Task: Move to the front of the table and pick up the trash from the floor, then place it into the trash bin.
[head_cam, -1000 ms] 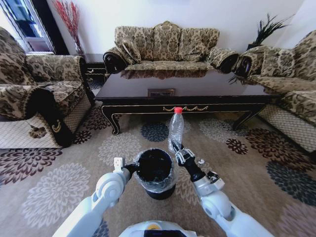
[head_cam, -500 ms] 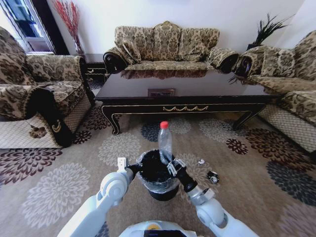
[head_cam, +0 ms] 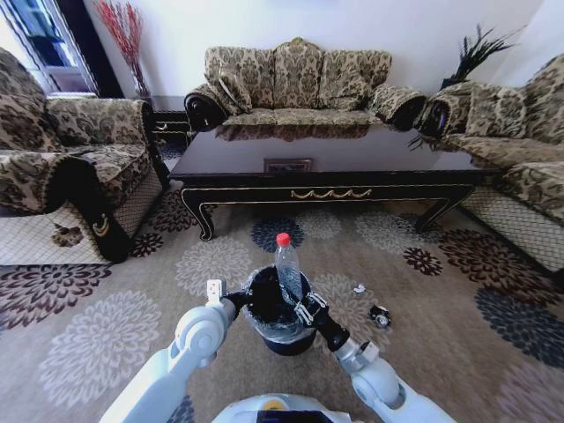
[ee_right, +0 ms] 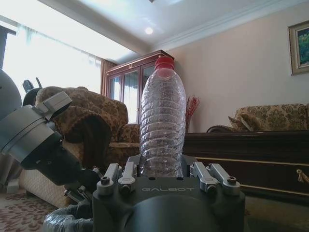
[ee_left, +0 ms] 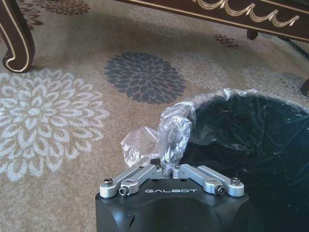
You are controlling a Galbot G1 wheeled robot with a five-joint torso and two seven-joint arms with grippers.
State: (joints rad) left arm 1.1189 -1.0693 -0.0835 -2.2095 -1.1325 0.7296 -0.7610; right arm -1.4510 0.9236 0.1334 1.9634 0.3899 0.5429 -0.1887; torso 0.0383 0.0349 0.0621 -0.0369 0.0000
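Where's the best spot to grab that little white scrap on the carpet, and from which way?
The white scrap lies loose and low on the floor, right of the trash bin. Probably best pinched across its crumpled middle, coming straight down from above, since nothing sticks up to grip sideways.

i'm looking into a sitting room with pale walls (head_cam: 370, 22) and a patterned three-seat sofa (head_cam: 295, 84) against the far one. a matching armchair (head_cam: 62, 167) sits on my left and another sofa (head_cam: 520, 141) on my right, all in a brown floral fabric with dark wood arms. red dried stems (head_cam: 123, 31) stand in the far left corner beside the glass-fronted cabinet, dark feathery fronds (head_cam: 476, 48) in the right corner. a glass-fronted wooden cabinet (ee_right: 128, 84) stands by bright curtained daylight, and a framed picture (ee_right: 298, 46) hangs above.
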